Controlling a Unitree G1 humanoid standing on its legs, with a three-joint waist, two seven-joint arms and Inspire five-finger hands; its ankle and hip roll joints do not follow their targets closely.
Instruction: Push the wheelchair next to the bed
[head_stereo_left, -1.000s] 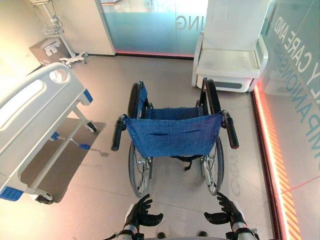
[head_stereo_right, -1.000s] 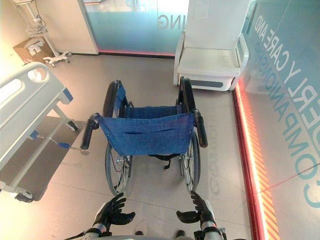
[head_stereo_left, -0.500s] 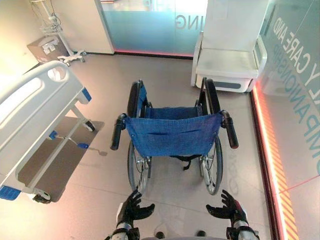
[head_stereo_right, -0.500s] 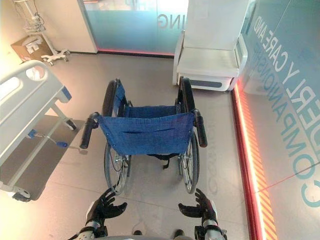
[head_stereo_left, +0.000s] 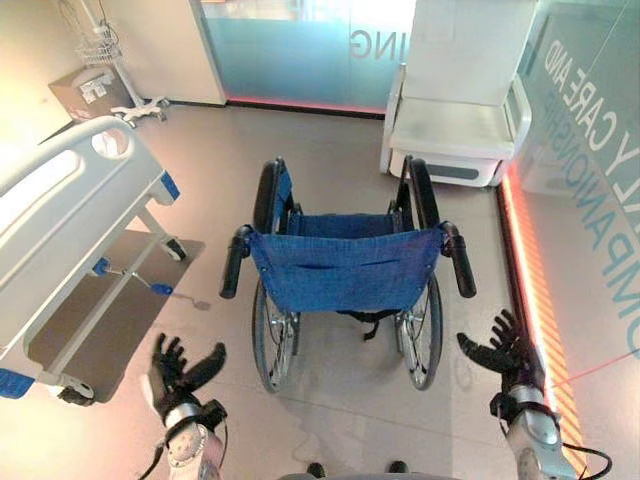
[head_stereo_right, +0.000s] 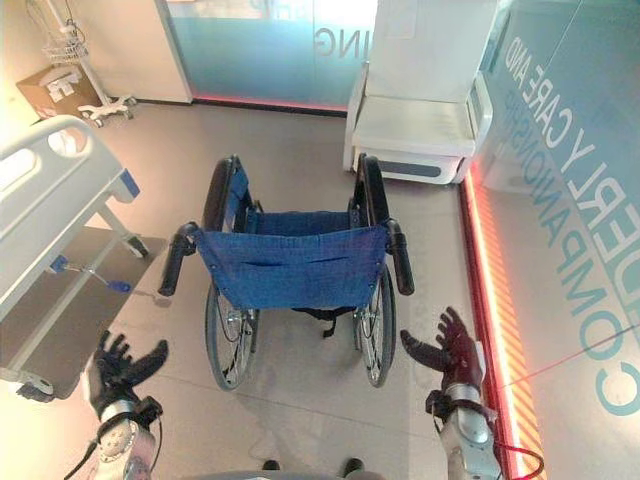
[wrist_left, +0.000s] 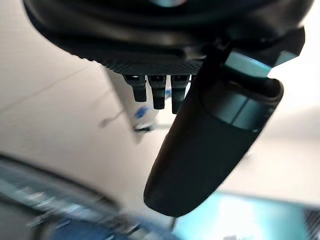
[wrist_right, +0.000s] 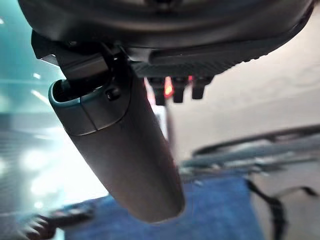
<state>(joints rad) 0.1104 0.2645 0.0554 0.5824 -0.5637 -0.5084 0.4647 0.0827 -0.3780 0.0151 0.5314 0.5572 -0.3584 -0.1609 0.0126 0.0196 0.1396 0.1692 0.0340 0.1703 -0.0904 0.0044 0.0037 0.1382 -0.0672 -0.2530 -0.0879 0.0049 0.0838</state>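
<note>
A wheelchair (head_stereo_left: 345, 268) with a blue fabric back and black push handles stands mid-floor, its back toward me. The white hospital bed (head_stereo_left: 60, 215) with blue corner trim lies to its left, across a gap of floor. My left hand (head_stereo_left: 178, 372) is raised, open, its fingers spread, low and to the left of the left push handle (head_stereo_left: 234, 263), touching nothing. My right hand (head_stereo_left: 503, 351) is also open with its fingers spread, below and right of the right push handle (head_stereo_left: 459, 260). In each wrist view the thumb (wrist_left: 210, 145) and straight fingers (wrist_right: 177, 90) hold nothing.
A white armchair (head_stereo_left: 455, 120) stands beyond the wheelchair at the right. A glass wall with a lit red floor strip (head_stereo_left: 535, 300) runs along the right side. A wire-basket stand (head_stereo_left: 110, 60) and a cardboard box (head_stereo_left: 85, 92) sit at the far left corner.
Both hands have risen and swung outward from low in front of me, the left to the left and the right to the right. The wheelchair has stayed put.
</note>
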